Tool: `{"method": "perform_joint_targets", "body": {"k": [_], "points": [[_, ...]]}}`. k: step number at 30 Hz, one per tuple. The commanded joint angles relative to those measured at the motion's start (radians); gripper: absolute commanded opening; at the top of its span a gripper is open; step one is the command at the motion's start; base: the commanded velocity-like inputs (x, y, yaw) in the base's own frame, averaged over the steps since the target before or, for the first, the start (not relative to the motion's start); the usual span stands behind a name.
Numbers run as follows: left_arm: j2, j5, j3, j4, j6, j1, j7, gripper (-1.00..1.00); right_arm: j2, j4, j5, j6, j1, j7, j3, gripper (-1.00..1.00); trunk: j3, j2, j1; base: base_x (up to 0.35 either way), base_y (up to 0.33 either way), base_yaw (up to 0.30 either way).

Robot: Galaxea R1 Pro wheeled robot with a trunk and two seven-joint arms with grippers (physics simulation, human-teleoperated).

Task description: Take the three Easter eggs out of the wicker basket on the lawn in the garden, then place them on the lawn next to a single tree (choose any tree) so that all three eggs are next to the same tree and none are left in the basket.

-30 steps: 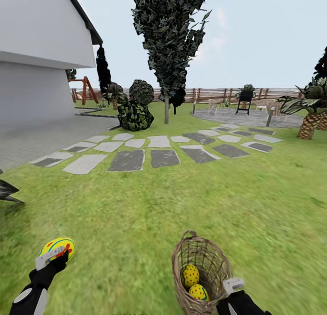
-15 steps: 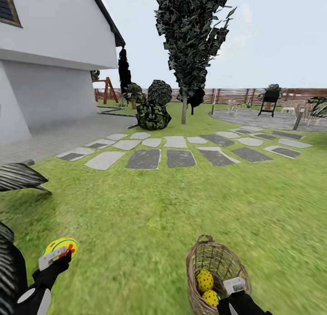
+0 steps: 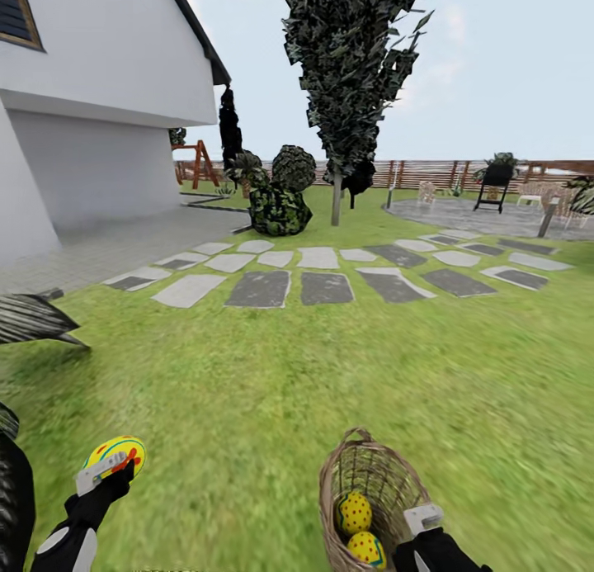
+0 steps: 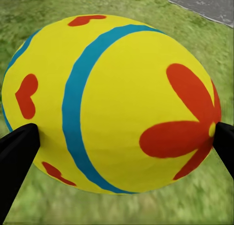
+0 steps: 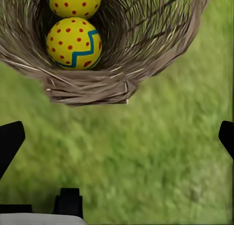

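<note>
The left gripper [image 3: 111, 466] is clamped on one Easter egg [image 4: 109, 103]. The right gripper [image 5: 117, 132], jaws apart, hovers beside the wicker basket [image 3: 388, 473] on the lawn [image 3: 247, 390], two eggs [image 5: 74, 43] inside.

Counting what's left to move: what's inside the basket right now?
Two dotted eggs lie inside the basket, one beside the other. The basket floor beneath them is covered. A third egg is out, held in the left claw.
</note>
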Motion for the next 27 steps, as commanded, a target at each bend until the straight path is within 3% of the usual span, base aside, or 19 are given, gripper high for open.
{"method": "perform_joint_targets", "body": {"k": [1, 10, 18, 27], "points": [[-0.002, -0.003, 0.005, 0.001, -0.002, -0.001, -0.008, -1.00, -0.001, -0.003, -0.004, 0.006, 0.000, -0.006, 0.008, 1.00, -0.001, -0.001, 0.000, 0.037, -0.144, 0.277], [-0.007, -0.003, 0.005, 0.001, -0.003, -0.002, -0.008, -1.00, -0.001, -0.001, -0.004, 0.006, 0.000, -0.007, 0.006, 1.00, -0.001, -0.001, 0.000, 0.005, -0.019, 0.293], [-0.011, -0.003, 0.004, 0.002, -0.003, -0.001, -0.008, -1.00, 0.001, 0.004, -0.004, 0.006, 0.000, -0.006, 0.007, 1.00, -0.001, -0.001, 0.000, 0.001, 0.000, 0.116], [-0.012, -0.003, 0.005, 0.002, -0.002, -0.002, -0.008, -1.00, -0.004, 0.000, -0.005, 0.006, 0.000, -0.005, 0.006, 1.00, -0.001, -0.001, 0.000, 0.290, 0.031, 0.039]]}}
